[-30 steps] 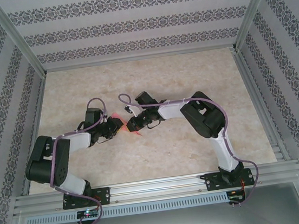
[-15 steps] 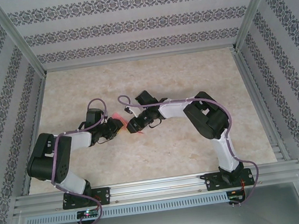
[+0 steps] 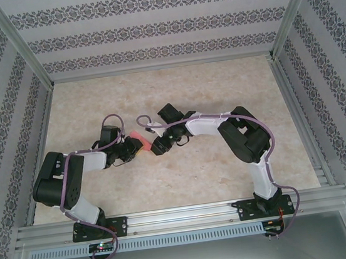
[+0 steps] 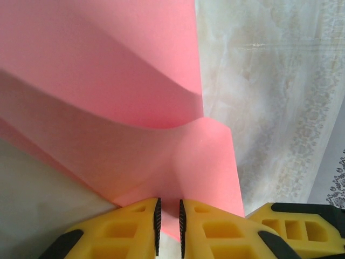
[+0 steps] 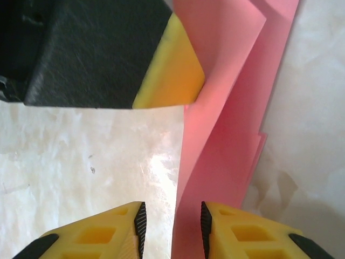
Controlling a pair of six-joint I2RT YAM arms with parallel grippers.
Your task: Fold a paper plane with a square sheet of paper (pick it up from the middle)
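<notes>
The salmon-pink square sheet of paper (image 3: pixel 137 138) is folded into loose layers and lies at mid-table between the two grippers. In the left wrist view the paper (image 4: pixel 135 108) bulges up in curved folds. My left gripper (image 4: pixel 169 226) has its jaws nearly together with a corner of the paper in the slit; from above, the left gripper (image 3: pixel 132 149) sits at the paper's near-left side. My right gripper (image 5: pixel 172 229) is open, and the layered paper (image 5: pixel 232 135) runs between its jaws close to the right finger. From above, the right gripper (image 3: pixel 157 147) is just right of the paper.
A yellow and black finger of the left gripper (image 5: pixel 167 70) touches the paper's left edge in the right wrist view. The marbled table (image 3: pixel 174 91) is fenced by an aluminium frame (image 3: pixel 159 66) and patterned walls. Both arms reach inward from the near edge.
The right gripper's jaws have opened and let go of the paper. The pink piece that showed below the right gripper a second ago is gone from there. The right gripper has shifted slightly.
</notes>
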